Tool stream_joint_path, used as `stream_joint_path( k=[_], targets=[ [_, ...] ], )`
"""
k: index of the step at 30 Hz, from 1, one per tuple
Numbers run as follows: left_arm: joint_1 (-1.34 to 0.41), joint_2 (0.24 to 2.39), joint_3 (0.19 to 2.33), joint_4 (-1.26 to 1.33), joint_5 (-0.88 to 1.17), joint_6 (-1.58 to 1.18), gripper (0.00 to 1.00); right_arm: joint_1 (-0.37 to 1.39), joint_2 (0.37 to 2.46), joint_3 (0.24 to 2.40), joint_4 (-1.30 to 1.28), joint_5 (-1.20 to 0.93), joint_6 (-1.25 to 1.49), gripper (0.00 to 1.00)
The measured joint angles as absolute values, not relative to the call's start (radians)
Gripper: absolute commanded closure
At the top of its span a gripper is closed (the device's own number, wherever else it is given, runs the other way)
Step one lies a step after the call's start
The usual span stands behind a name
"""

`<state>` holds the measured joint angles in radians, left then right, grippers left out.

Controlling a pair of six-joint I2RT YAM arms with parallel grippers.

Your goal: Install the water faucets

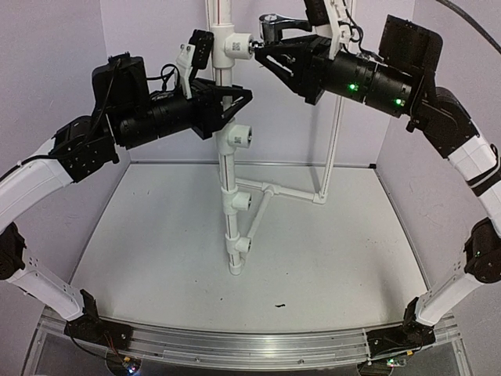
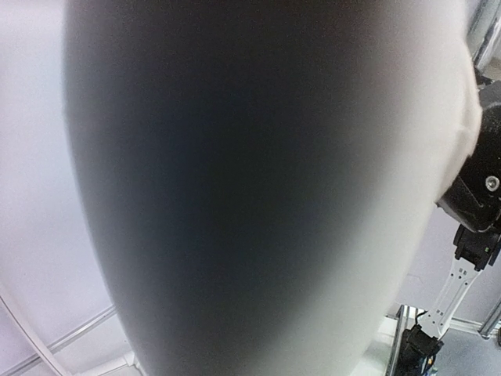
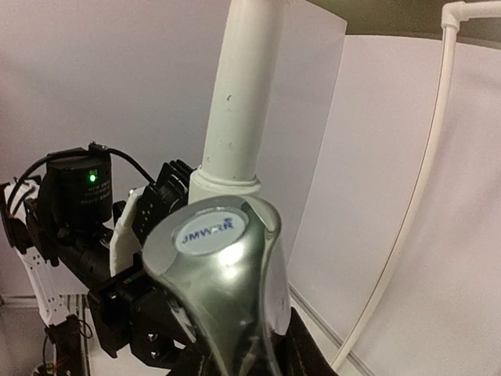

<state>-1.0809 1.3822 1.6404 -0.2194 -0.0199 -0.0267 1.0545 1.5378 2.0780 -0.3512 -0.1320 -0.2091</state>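
Chrome against plain plastic on my feed.
The water faucet point(image 3: 215, 290) reads to me as polished metal, mirror-glossy and smooth; the pipe point(image 3: 239, 102) is white plastic, smooth with a dull sheen and a few dark specks; the tabletop point(image 1: 329, 258) looks matt and pale; the rail point(image 1: 250, 345) along the near edge is brushed, ridged metal.

Looks like a robotics lab test cell: walled left, right and far with plain white panels point(image 1: 47, 78), fitted at the near edge with an aluminium rail point(image 1: 235, 345) carrying two robot arms point(image 1: 149, 117), furnished mid-table with a white pipe stand point(image 1: 227, 168).
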Motion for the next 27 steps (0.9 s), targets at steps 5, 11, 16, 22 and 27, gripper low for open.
stream_joint_path(
  k=[5, 11, 16, 22, 27],
  targets=[
    [-1.09, 1.385, 1.642, -0.219, -0.035, -0.014, 1.0, 1.062, 1.492, 1.987, -0.274, -0.099, 0.1, 0.23],
    [-1.094, 1.394, 1.656, -0.23, -0.056, -0.013, 1.0, 1.043, 1.424, 1.896, -0.25, -0.045, 0.144, 0.02],
    [-1.095, 1.41, 1.676, -0.241, -0.056, -0.013, 1.0, 1.043, 1.272, 1.748, -0.284, -0.05, 0.104, 0.02],
    [-1.095, 1.412, 1.685, -0.252, -0.062, -0.016, 0.6, 1.043, 0.975, 1.467, -0.337, 0.072, 0.113, 0.02],
    [-1.102, 1.415, 1.693, -0.407, -0.096, -0.103, 0.16, 1.04, 0.842, 1.319, -0.449, 0.278, 0.221, 0.02]
  ],
)
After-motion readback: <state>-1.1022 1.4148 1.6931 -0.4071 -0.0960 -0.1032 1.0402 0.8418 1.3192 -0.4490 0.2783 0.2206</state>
